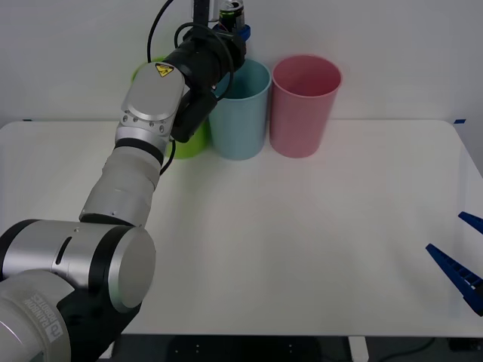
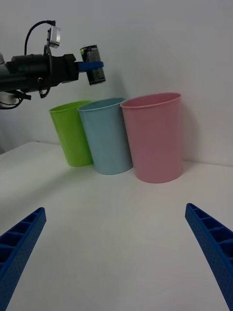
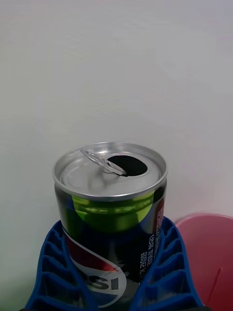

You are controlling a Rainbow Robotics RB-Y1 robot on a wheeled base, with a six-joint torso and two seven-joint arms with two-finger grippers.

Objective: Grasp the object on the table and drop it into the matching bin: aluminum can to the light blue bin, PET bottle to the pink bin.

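My left gripper (image 1: 235,21) is shut on the aluminum can (image 1: 232,10), a small dark can with green print and an open silver top (image 3: 110,167). It holds the can upright in the air, high above the left part of the light blue bin (image 1: 241,117). The pink bin (image 1: 304,105) stands just right of the blue one. From the right wrist view, the can (image 2: 93,64) hangs clear above the light blue bin (image 2: 108,138) and beside the pink bin (image 2: 154,138). My right gripper (image 1: 462,253) rests open over the table's right edge.
A lime green bin (image 2: 73,133) stands left of the light blue one, partly hidden by my left arm in the front view. All three bins line the far edge of the white table (image 1: 302,241). A white wall rises behind them.
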